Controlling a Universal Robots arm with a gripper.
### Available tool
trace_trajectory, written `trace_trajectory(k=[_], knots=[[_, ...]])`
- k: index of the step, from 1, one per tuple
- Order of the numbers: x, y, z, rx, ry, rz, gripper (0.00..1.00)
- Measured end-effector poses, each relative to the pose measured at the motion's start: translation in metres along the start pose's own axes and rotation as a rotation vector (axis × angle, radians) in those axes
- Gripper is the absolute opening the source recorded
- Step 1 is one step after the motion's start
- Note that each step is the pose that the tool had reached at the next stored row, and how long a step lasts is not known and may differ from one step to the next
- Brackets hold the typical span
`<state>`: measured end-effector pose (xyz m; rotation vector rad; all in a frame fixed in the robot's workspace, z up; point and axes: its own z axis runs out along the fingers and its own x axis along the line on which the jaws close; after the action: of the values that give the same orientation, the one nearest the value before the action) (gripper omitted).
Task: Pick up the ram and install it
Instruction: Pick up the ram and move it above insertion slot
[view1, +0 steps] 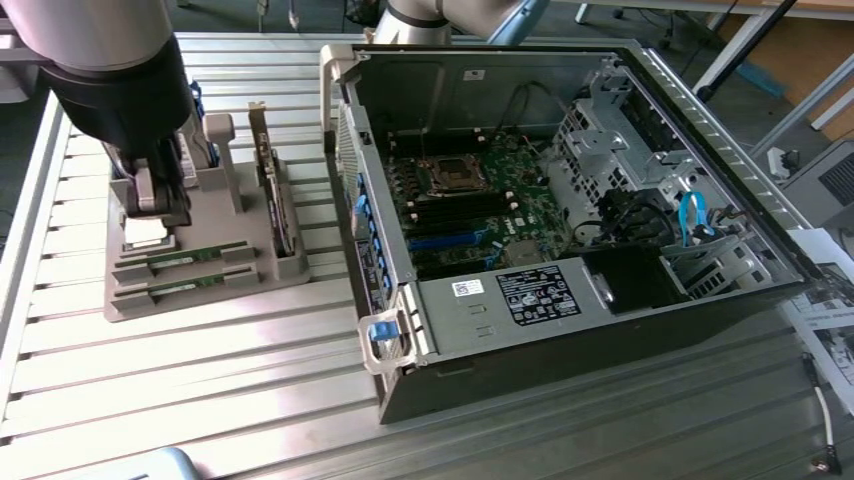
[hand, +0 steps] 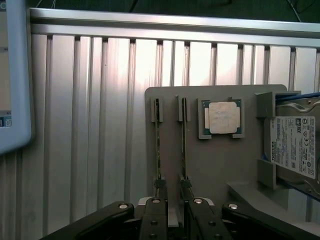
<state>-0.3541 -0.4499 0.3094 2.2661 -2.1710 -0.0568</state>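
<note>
Ribbed table (hand: 100, 125) holds one tray (hand: 215, 165), two ram sticks (view1: 183, 263) (one processor chip (hand: 221, 118)), fingers (hand: 186, 189) slightly open, empty.

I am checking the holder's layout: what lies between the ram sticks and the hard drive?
The square processor chip, as the wrist view shows.

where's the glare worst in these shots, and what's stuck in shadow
Exterior view: glare washes the ribbed metal table; the computer case interior is dim. Wrist view: bright sheen on the table slats, processor chip evenly lit.
</note>
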Motion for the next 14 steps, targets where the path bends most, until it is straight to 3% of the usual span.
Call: trace_trajectory(k=[8,14], knots=[[0.0005,0.0,0.0041,0.0015,0.0002,0.0,0.24],[0.0004,0.0016,0.0041,0.0071,0.0003,0.0,0.24]])
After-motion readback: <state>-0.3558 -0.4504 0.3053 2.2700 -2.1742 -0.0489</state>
